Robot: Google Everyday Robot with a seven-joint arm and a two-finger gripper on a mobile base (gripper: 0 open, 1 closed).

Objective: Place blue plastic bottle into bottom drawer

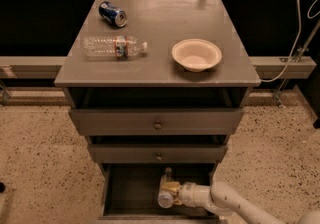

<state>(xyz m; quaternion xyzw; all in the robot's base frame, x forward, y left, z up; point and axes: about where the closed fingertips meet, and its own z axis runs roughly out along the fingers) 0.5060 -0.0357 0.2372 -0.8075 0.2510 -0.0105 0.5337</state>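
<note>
Bottom drawer [130, 193] of the grey cabinet [155, 70] stands pulled open, and I see my white arm [227, 200] reaching into it from the right. On the cabinet top lie a bowl [196, 54], a clear water bottle [112, 47] and a blue can [113, 13]. Inside the drawer my gripper [171, 190] clasps the blue plastic bottle [165, 199].

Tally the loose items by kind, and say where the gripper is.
Bottles: 2 (clear bottle on the cabinet top; blue plastic bottle held by the gripper in the bottom drawer)
Soda can: 1
Bowl: 1
Total: 4
</note>
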